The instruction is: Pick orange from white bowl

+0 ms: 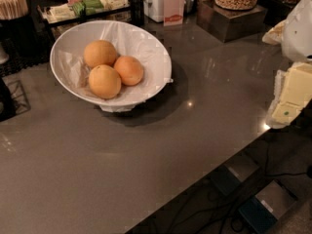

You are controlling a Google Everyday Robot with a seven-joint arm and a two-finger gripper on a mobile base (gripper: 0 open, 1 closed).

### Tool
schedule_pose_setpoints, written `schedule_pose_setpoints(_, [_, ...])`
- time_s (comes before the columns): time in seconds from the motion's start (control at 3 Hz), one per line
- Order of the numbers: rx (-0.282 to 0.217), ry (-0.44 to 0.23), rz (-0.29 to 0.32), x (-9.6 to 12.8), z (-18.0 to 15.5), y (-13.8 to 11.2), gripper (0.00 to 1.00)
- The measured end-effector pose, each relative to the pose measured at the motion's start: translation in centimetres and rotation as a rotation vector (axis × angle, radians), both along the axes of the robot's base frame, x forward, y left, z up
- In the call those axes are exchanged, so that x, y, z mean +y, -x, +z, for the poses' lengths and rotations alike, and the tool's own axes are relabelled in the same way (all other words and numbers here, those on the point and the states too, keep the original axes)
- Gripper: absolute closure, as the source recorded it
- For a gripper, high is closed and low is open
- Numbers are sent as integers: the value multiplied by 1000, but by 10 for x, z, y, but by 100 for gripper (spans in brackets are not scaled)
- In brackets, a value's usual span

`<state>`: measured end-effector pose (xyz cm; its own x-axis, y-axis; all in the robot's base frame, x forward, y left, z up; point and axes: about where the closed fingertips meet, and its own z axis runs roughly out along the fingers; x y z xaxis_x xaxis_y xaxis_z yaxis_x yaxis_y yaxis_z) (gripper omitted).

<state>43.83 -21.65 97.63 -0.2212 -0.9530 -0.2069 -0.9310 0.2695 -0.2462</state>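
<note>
The white bowl (146, 45) stands on the grey counter at the left of the camera view, tilted rim flaring, lined with crinkled white paper. Three round fruits lie in it. The orange (128, 70) is the deeper reddish one on the right side of the pile. Two paler yellow-orange fruits (100, 53) (104, 81) lie touching it on its left. My gripper (291, 94), cream and white, is at the right edge of the view, well above the counter's edge and far to the right of the bowl, holding nothing that I can see.
Behind the bowl are a tray of packets (87, 6), a white dispenser (158, 1), a metal box (229, 21) bearing a jar of nuts, and a cup of sticks (12, 4). The counter's front edge (204, 179) runs diagonally; floor boxes lie below.
</note>
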Motion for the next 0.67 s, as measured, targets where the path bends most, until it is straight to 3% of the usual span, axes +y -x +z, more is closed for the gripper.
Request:
schedule_pose_setpoints(0.33, [-2,0,1,0,0,0,0])
schedule_pose_setpoints(0.67, [-23,-9,56,21,-5,-22,0])
